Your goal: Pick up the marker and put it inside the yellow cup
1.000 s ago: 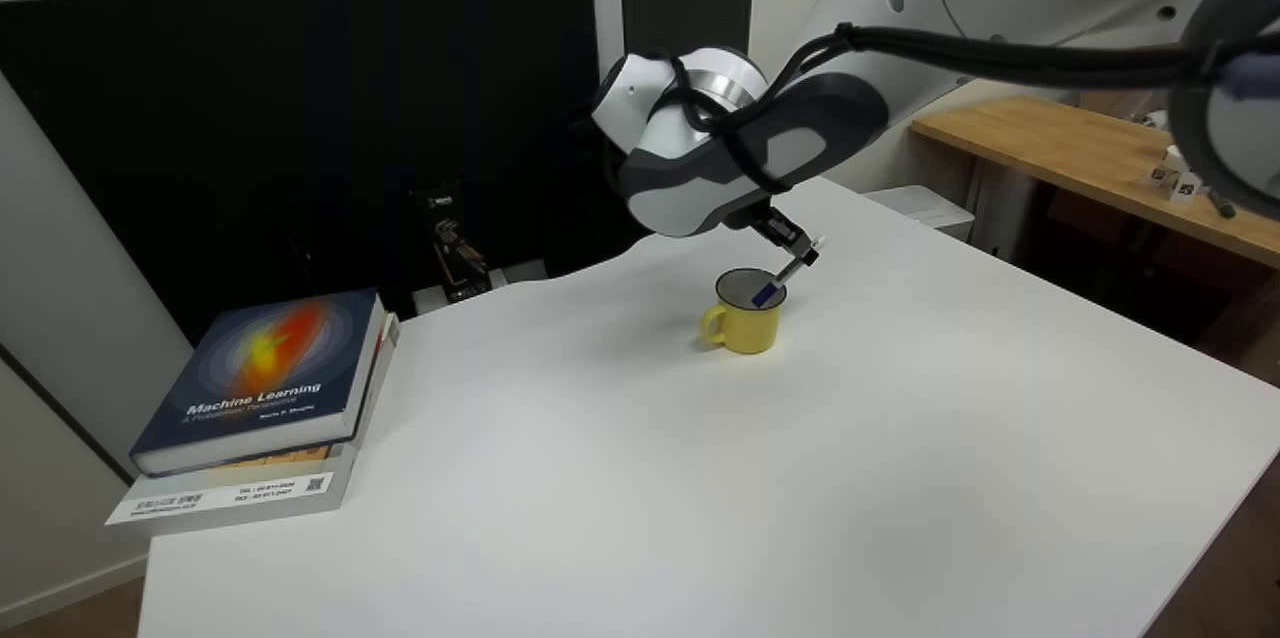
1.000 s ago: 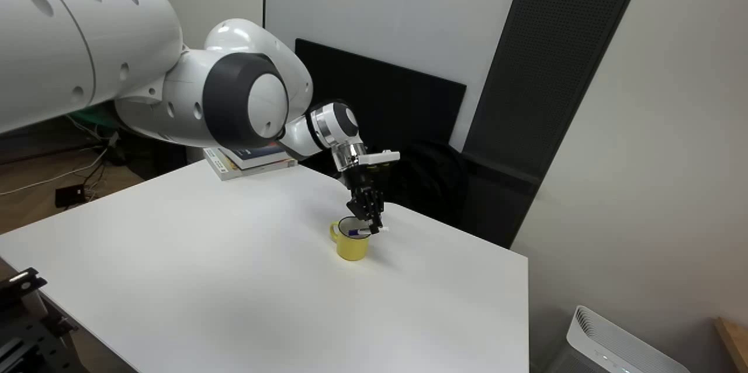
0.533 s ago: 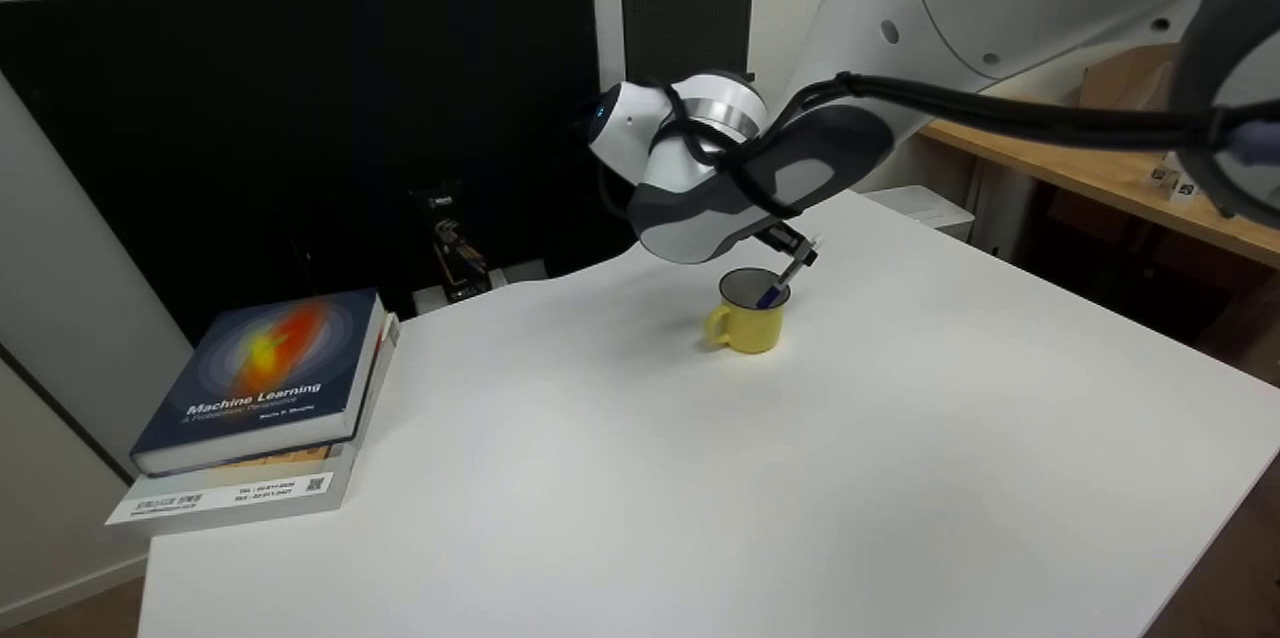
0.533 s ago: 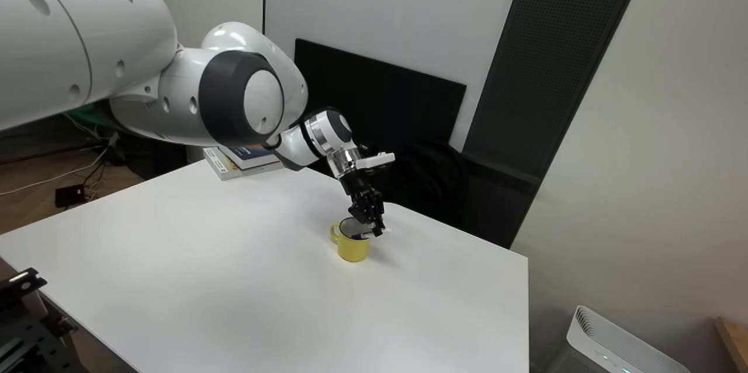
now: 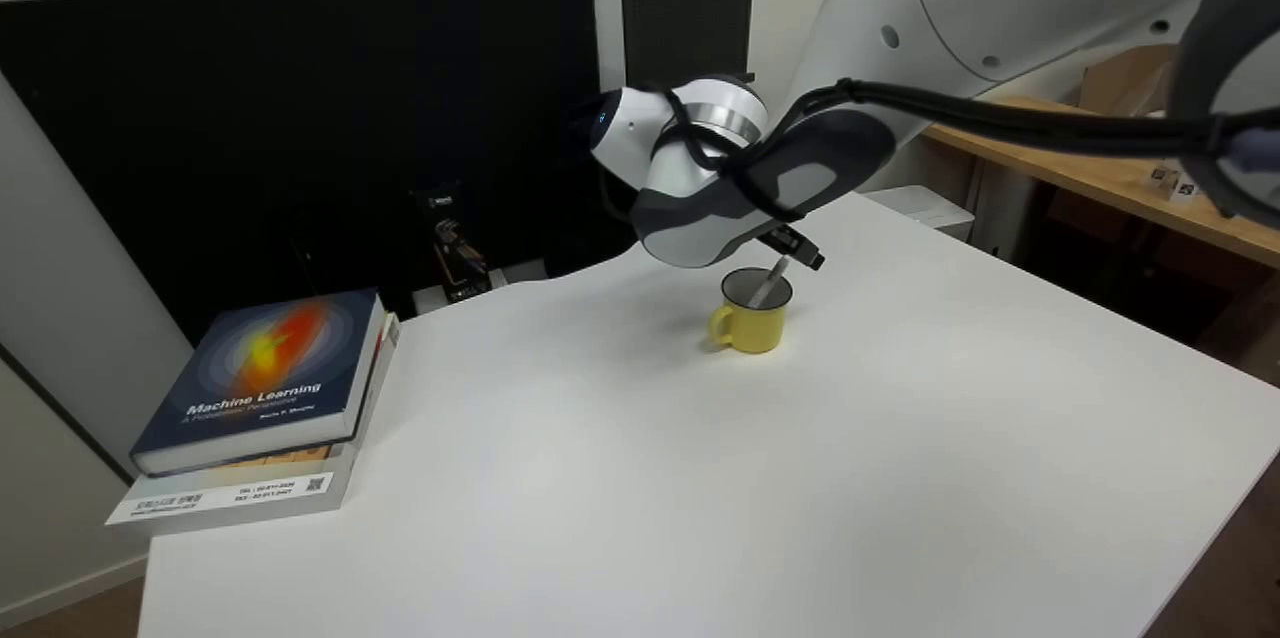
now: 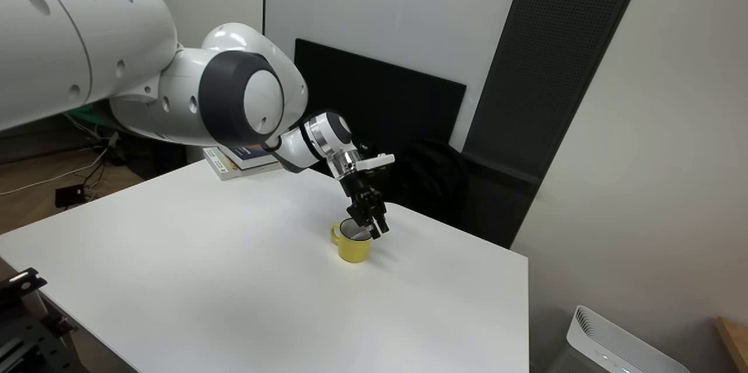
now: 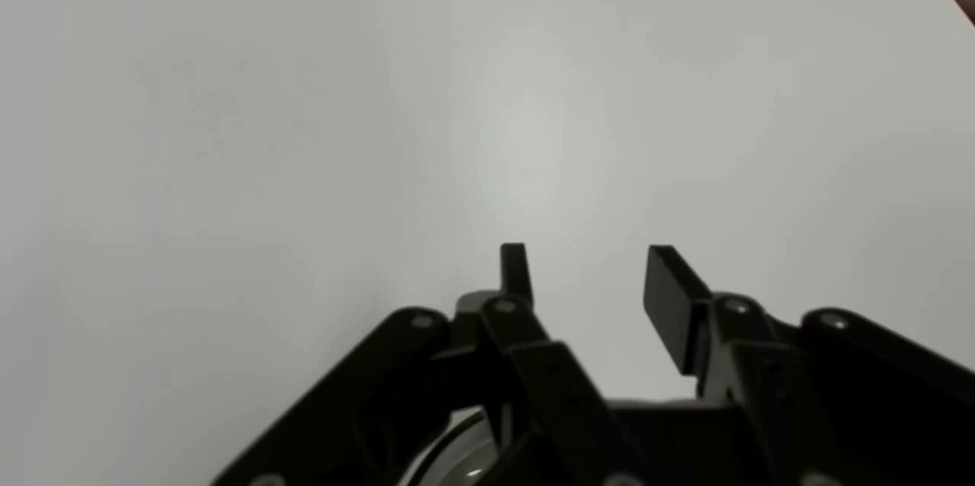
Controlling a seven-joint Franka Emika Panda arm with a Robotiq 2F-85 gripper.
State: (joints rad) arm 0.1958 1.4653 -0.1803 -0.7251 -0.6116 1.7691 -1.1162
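The white desk (image 5: 620, 478) ran back toward a black panel (image 5: 300, 138), with stacked books (image 5: 255, 368) at its left in an exterior view. Well back on it stood the yellow cup (image 5: 757, 330), upright, the marker (image 5: 769, 285) slanting inside, its pale upper end past the rim, its lower end hidden. My hand (image 7: 588, 273) hung at the mouth's right side, unclenched, nothing between its fingers; whether one touched the marker I couldn't tell. I judged picking and placing done; only drawing away cleanly remained.
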